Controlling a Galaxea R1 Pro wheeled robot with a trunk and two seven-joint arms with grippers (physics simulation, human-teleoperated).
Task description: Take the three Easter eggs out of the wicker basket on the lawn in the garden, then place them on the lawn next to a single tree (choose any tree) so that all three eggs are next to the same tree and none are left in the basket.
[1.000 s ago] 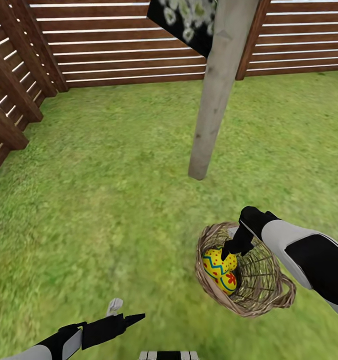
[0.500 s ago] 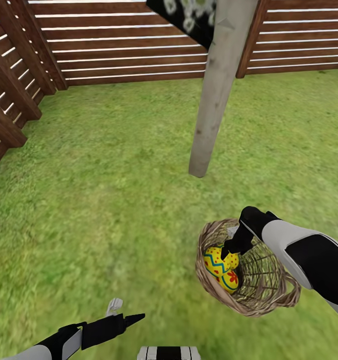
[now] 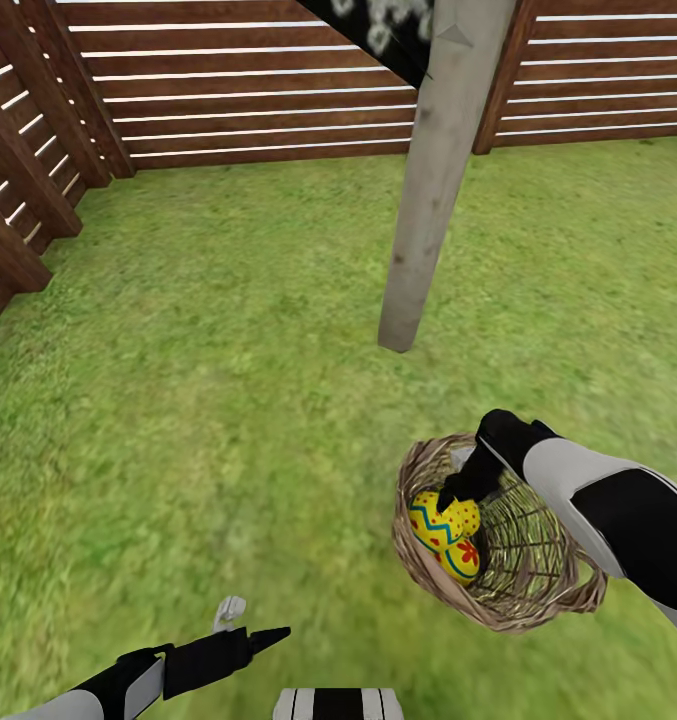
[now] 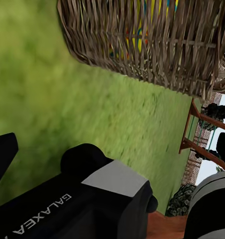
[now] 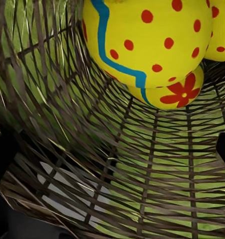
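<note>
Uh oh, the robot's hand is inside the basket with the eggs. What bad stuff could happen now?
1. The wicker basket looks tipped, with the Easter eggs piled against its low side, so they might roll out onto the lawn too early.
2. The right gripper reaches in right above the eggs; its jaws could snag the loose wicker or nudge an egg away.
3. The eggs touch each other, so grabbing one may knock another.
</note>
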